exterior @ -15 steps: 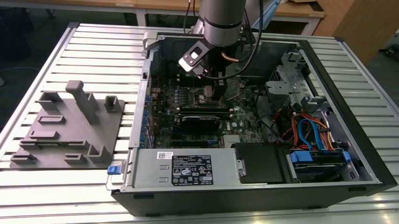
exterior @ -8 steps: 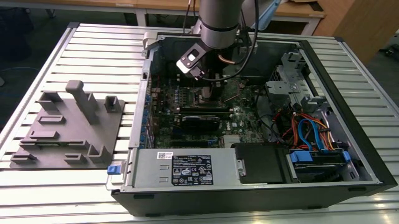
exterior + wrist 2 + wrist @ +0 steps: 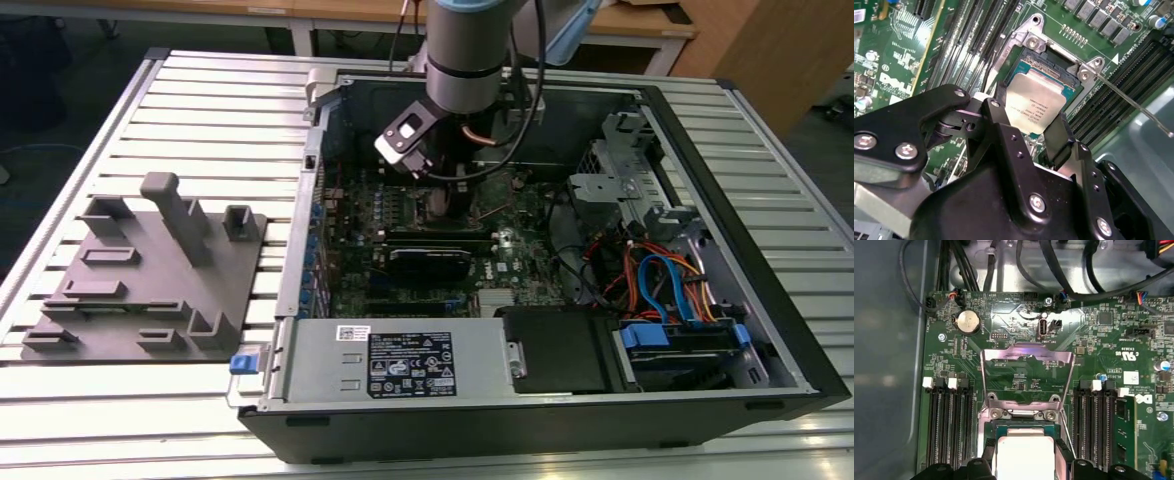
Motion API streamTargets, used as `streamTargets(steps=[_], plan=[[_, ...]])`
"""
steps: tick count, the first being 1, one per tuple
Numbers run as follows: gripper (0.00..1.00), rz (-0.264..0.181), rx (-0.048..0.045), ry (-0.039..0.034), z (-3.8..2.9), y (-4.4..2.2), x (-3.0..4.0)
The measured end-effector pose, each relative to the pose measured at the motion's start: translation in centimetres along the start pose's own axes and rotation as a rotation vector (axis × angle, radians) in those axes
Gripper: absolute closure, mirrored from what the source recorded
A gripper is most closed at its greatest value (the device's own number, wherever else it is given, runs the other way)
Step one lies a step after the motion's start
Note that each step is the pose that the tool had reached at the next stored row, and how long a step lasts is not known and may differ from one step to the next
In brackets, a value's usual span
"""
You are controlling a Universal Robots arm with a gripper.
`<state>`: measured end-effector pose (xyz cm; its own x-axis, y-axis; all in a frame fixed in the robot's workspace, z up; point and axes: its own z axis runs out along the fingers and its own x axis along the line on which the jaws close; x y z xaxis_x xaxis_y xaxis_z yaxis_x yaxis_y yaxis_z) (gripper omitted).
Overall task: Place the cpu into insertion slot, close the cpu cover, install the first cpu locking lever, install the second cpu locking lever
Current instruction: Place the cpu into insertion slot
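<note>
My gripper (image 3: 451, 205) reaches down into the open computer case over the motherboard. In both wrist views the cpu (image 3: 1039, 100) (image 3: 1024, 450), a pale silver square chip, sits between the two black fingers (image 3: 999, 107), with the gripper (image 3: 1029, 115) (image 3: 1025, 462) shut on its edges. It hangs just over the insertion slot (image 3: 1049, 62) (image 3: 1024, 426), whose contacts show past its far edge. The cpu cover (image 3: 1026, 351), a thin metal frame, stands swung up behind the slot. A thin wire locking lever (image 3: 1126, 100) juts out from the slot's corner.
Black memory slots (image 3: 949, 425) (image 3: 1099, 425) flank the socket on both sides. Cable bundles (image 3: 1054, 260) run along the case wall (image 3: 884, 365). In the exterior view a grey fixture (image 3: 147, 270) lies on the slatted table at the left, and drive bays (image 3: 667, 330) fill the case's right.
</note>
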<state>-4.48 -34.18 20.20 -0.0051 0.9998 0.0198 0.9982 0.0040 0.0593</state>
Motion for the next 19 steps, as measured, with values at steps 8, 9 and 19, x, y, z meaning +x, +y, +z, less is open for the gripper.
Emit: streamTargets(steps=[8,9,19], plan=[[0.46,0.008,0.0000,-0.0005,0.64,-0.15,0.07],[0.46,0.008,0.0000,-0.0006,0.67,-0.22,0.10],[0.46,0.010,0.0000,-0.0007,0.94,-0.34,0.15]])
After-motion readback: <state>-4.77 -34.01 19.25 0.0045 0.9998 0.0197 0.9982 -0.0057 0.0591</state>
